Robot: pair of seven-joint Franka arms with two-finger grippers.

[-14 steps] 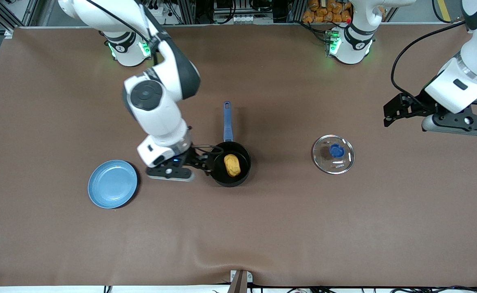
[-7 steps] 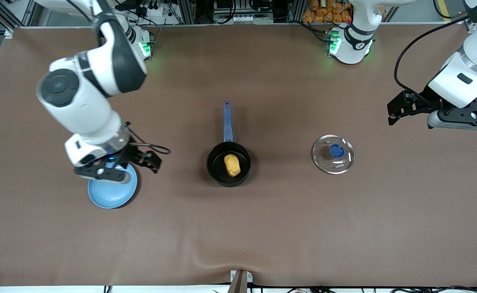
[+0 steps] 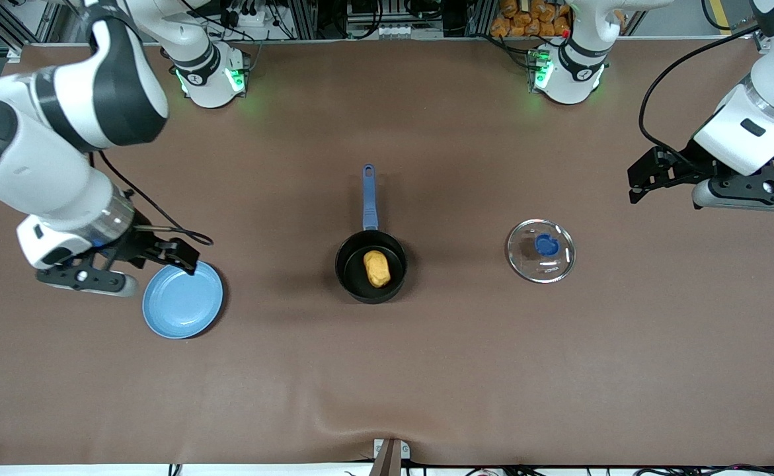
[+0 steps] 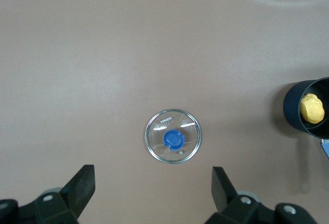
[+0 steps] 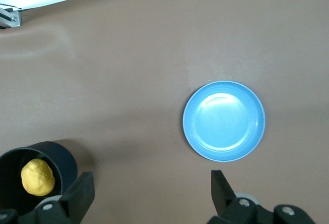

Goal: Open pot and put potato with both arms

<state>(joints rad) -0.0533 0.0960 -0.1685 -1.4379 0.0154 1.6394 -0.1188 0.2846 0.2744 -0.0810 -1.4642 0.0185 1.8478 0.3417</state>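
Potato [image 3: 377,268] in pot [image 3: 371,266], well apart from both open hands.

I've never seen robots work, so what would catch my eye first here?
Probably the yellow potato lying in the open black pot at mid-table. Its glass lid rests on the table toward the left arm's end, and a blue plate lies toward the right arm's end, with the open right gripper over its rim.
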